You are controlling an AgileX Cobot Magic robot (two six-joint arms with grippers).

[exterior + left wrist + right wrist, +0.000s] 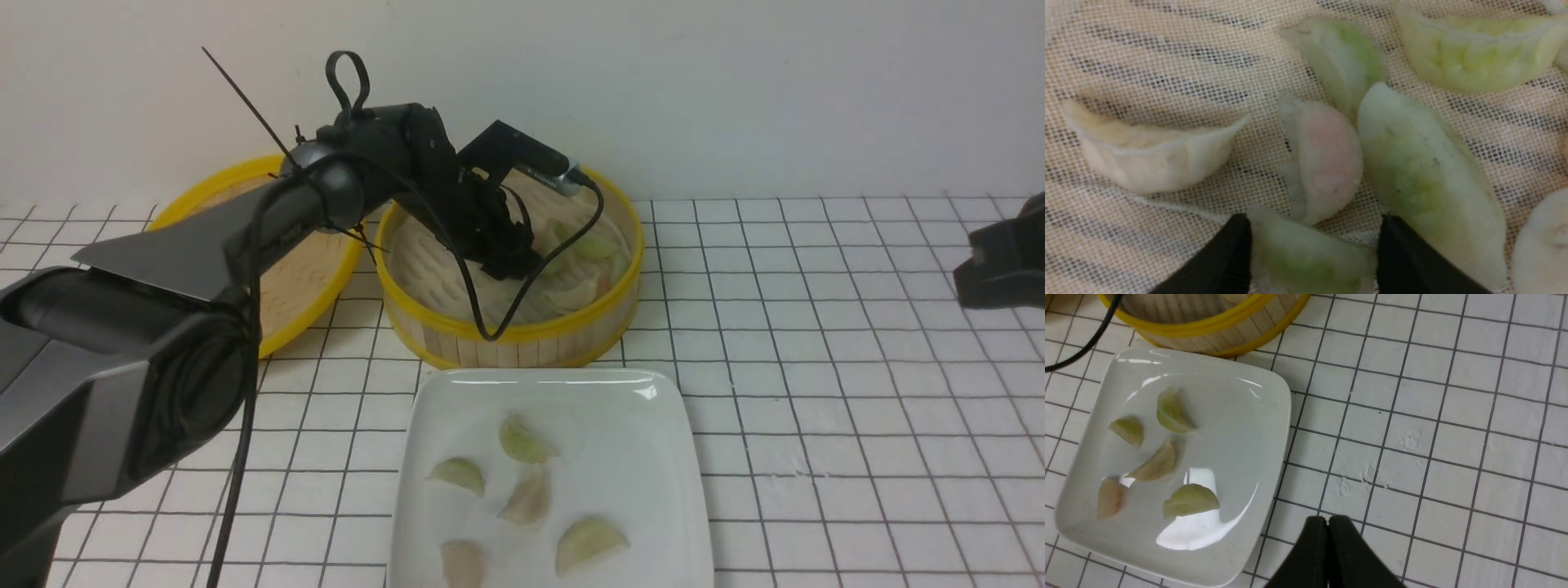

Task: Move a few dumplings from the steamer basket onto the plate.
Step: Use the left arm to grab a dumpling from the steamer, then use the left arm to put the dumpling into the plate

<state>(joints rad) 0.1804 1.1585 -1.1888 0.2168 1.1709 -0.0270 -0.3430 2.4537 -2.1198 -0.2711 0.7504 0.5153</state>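
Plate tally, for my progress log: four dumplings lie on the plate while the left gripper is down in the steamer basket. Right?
Not quite: the plate holds five dumplings, not four, as the right wrist view shows. The left gripper is indeed down in the steamer basket.

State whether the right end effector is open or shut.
Shut: the right end effector has its black fingers pressed together, nothing between them.

1. The left arm [155, 327] reaches forward from the near left, its forearm rising to a bent wrist [408, 147].
2. The left claw [1313, 218] points steeply downward, and its two black fingers [1224, 261] stand well apart.
3. The right arm [1002, 260] shows only at the far right edge.
4. The right claw [1328, 519] is drawn up tight, its tips pressed together.
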